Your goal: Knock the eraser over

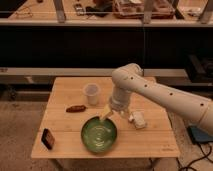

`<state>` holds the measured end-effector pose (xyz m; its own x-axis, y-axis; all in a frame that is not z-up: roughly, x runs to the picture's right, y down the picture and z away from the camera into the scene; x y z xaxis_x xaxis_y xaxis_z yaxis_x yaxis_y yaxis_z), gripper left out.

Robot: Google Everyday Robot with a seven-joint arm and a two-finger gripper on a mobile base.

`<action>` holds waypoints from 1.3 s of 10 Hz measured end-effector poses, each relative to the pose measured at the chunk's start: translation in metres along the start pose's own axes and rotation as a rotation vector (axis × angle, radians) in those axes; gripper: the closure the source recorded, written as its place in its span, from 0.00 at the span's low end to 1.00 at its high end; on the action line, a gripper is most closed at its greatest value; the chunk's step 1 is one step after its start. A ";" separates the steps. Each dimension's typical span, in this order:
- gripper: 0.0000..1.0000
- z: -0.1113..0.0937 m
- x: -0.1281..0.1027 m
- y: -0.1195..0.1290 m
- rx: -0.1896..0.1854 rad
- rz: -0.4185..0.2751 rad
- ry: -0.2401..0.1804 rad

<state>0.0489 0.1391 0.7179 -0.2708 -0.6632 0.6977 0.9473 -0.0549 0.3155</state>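
By my reading the job is not yet done: the eraser (48, 138) stands on end at the lower left of the frame, near the table's (150, 142) front corner. My gripper (106, 114) hangs well apart from it, over the upper rim of the green bowl (84, 135) at centre, and it is open. The bowl looks empty; I cannot see into the white cup (91, 95) above it.

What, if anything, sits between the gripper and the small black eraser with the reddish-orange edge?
The gripper hangs over the far rim of the round green bowl. The small black eraser sits near the wooden table corner at picture left, near edge. The bowl's left side lies roughly on that line; nothing else visible does.
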 end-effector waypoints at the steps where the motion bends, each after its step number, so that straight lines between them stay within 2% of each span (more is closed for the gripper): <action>1: 0.20 0.000 0.000 -0.001 0.000 -0.001 0.001; 3: 0.20 -0.001 -0.006 -0.020 0.050 -0.021 0.027; 4: 0.21 -0.003 -0.014 -0.045 0.111 -0.045 0.053; 5: 0.25 -0.004 -0.026 -0.071 0.177 -0.074 0.074; 6: 0.35 -0.004 -0.040 -0.098 0.237 -0.110 0.092; 7: 0.43 -0.001 -0.053 -0.117 0.277 -0.139 0.100; 9: 0.67 0.024 -0.097 -0.160 0.366 -0.214 0.089; 11: 0.85 0.048 -0.124 -0.186 0.426 -0.248 0.070; 12: 0.95 0.061 -0.141 -0.204 0.460 -0.282 0.046; 13: 0.98 0.065 -0.147 -0.211 0.473 -0.297 0.035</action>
<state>-0.1223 0.2969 0.5907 -0.5006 -0.6954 0.5156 0.6494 0.0923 0.7549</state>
